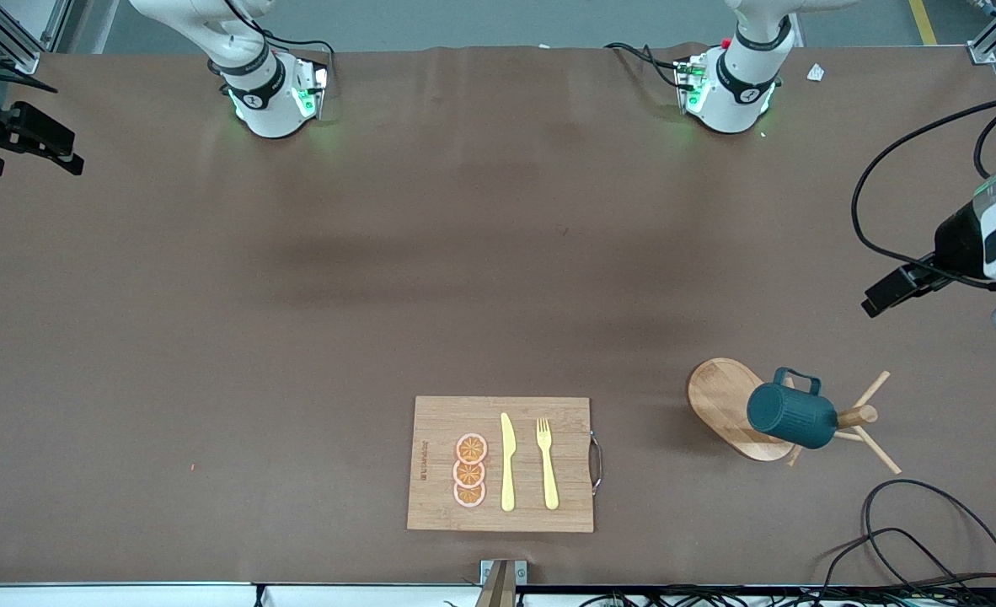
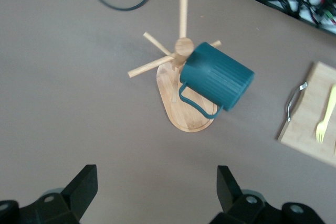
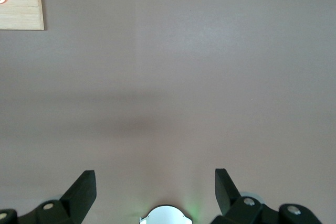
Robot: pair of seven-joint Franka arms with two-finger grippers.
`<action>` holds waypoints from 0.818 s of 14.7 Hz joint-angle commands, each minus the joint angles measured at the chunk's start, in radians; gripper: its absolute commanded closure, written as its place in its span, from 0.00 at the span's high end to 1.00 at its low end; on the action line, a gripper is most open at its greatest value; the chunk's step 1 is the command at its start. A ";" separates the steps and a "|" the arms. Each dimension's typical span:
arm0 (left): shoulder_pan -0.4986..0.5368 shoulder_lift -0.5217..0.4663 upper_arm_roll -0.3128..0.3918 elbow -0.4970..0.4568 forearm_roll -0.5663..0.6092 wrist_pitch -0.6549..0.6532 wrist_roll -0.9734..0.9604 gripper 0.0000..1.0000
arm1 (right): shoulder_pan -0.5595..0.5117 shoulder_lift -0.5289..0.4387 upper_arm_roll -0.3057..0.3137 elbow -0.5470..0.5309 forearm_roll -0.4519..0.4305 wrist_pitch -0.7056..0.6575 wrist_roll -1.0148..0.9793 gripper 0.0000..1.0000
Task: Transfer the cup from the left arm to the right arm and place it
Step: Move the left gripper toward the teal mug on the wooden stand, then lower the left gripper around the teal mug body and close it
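Observation:
The cup (image 1: 789,415), a dark teal ribbed mug, hangs tilted on a peg of a wooden mug rack (image 1: 721,396) toward the left arm's end of the table. The left wrist view shows the cup (image 2: 218,77) with its loop handle over the rack's oval base (image 2: 184,116). My left gripper (image 1: 886,295) (image 2: 156,177) is open and empty above the table, short of the rack. My right gripper (image 1: 56,135) (image 3: 155,178) waits open and empty, high over the right arm's end of the table.
A wooden board (image 1: 439,506) with a metal handle lies nearer to the front camera. On it are orange slices (image 1: 470,470), a yellow knife (image 1: 507,462) and a yellow fork (image 1: 547,464). Black cables (image 1: 928,539) loop beside the rack near the table's front edge.

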 commanded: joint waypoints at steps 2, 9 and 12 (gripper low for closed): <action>-0.010 0.061 -0.005 0.031 0.004 0.027 -0.261 1.00 | -0.009 -0.017 0.005 -0.017 0.005 -0.002 0.002 1.00; -0.020 0.166 -0.011 0.029 -0.066 0.222 -0.761 1.00 | -0.009 -0.017 0.005 -0.017 0.005 -0.002 0.002 1.00; -0.024 0.229 -0.011 0.029 -0.060 0.300 -0.916 1.00 | -0.009 -0.015 0.005 -0.017 0.005 -0.002 0.002 1.00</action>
